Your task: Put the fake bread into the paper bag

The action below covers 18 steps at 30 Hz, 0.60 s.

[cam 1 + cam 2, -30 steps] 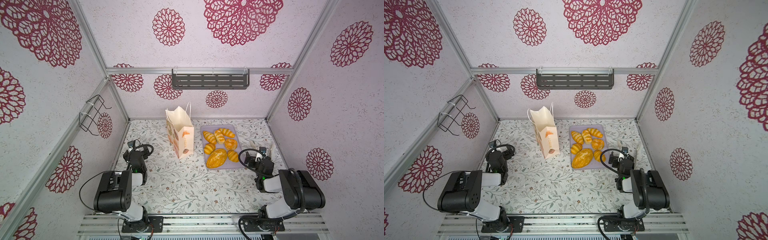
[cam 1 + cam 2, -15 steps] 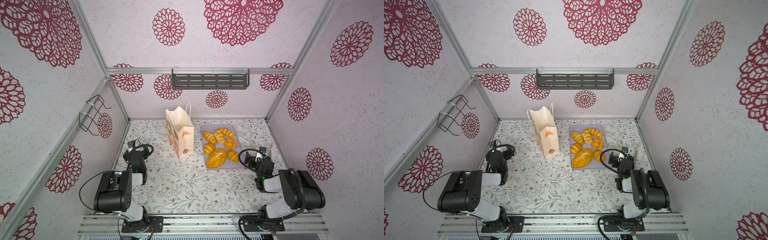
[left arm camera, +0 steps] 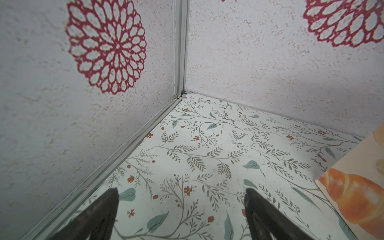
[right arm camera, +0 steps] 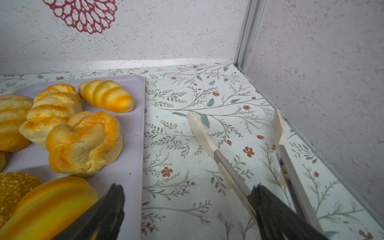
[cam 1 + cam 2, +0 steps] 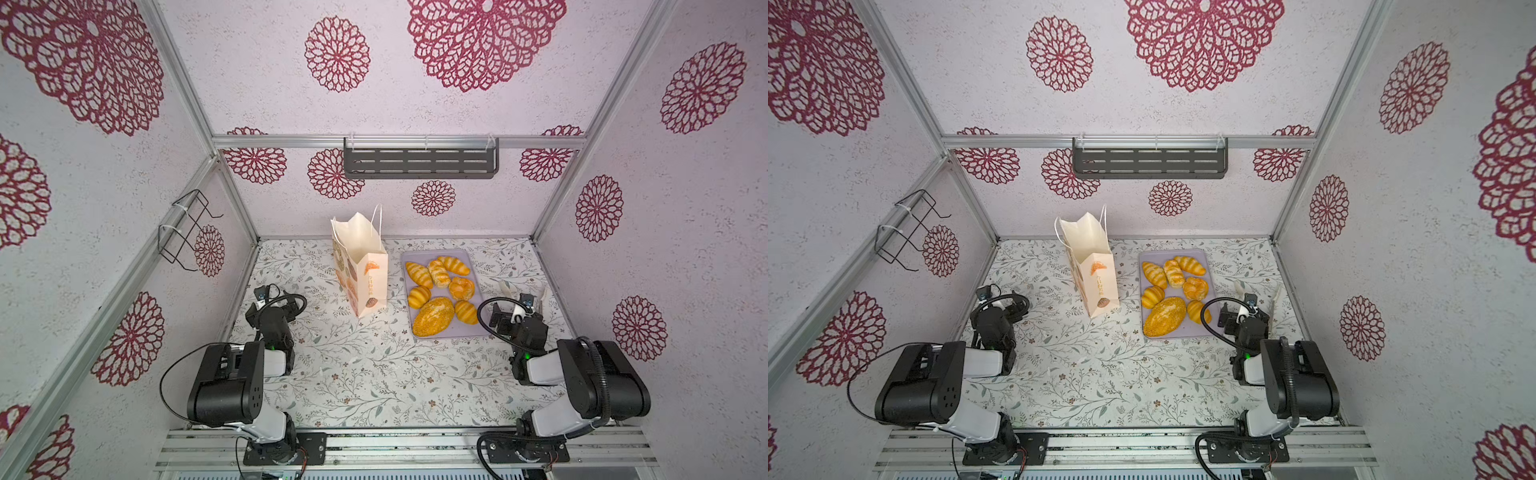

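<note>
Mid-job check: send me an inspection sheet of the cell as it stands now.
Surface: floral-print table, flat.
Job's things: paper bag upright, mouth open, no bread seen inside; seven fake bread pieces on the lilac tray.
Clutter: tongs lying on the table beside the tray.
Grippers: left gripper jaws open, empty, over bare table; right gripper jaws open, at the tray's edge.
Cables: left cable and right cable loop at the wrists.
Surroundings: shelf on back wall; wire rack on left wall.
</note>
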### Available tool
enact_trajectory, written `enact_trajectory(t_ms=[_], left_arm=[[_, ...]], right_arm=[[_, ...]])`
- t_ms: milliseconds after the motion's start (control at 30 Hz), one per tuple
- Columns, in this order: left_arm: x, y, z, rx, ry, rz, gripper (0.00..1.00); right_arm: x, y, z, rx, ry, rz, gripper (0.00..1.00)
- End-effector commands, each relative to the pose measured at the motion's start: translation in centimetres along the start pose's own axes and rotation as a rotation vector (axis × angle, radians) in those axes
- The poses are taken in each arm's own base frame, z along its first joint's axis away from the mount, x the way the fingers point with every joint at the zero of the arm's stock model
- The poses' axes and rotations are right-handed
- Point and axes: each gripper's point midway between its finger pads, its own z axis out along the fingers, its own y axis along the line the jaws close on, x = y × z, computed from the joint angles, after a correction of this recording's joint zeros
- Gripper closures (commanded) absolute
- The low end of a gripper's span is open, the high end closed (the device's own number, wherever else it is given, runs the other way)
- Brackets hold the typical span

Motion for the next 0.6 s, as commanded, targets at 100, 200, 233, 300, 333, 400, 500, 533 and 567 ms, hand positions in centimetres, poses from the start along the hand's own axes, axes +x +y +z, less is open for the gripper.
enact_trajectory(t_ms=[100,200,233,300,333,400,500,533,567], left_arm=[[-1.4,0.9,-1.1,-0.019,-0.096,-0.047,0.03],[-1.7,0.8,-1.5,-0.015,-0.109,-0.045,0.03],[-1.9,0.7,-1.6,-0.013,-0.116,-0.043,0.03],[-2.4,0.7,-2.0,-0.027,-0.127,-0.037,0.03],[-2.8,1.1,-2.3,-0.061,-0.138,-0.041,0.03],[-3.6,1.6,-2.9,-0.092,-0.149,-0.05,0.03],[-4.9,3.6,-3.4,-0.216,-0.146,-0.095,0.03],[-4.8,4.3,-3.4,-0.269,-0.115,-0.096,0.03],[-5.3,4.5,-3.3,-0.291,-0.105,-0.101,0.03]], right_arm=[[-2.8,-1.2,-0.9,0.07,-0.105,0.037,0.01],[-3.3,-0.9,-0.8,0.06,-0.089,0.025,0.01],[-3.5,-0.8,-0.9,0.058,-0.089,0.024,0.01],[-3.7,-0.9,-1.0,0.06,-0.088,0.025,0.01],[-3.7,-0.8,-1.1,0.061,-0.089,0.026,0.01],[-3.8,-1.0,-1.0,0.074,-0.08,0.029,0.01],[-3.9,-1.3,-0.7,0.098,-0.059,0.036,0.01],[-3.8,-1.5,-0.5,0.116,-0.039,0.044,0.01],[-3.8,-1.8,-0.3,0.136,-0.016,0.055,0.01]])
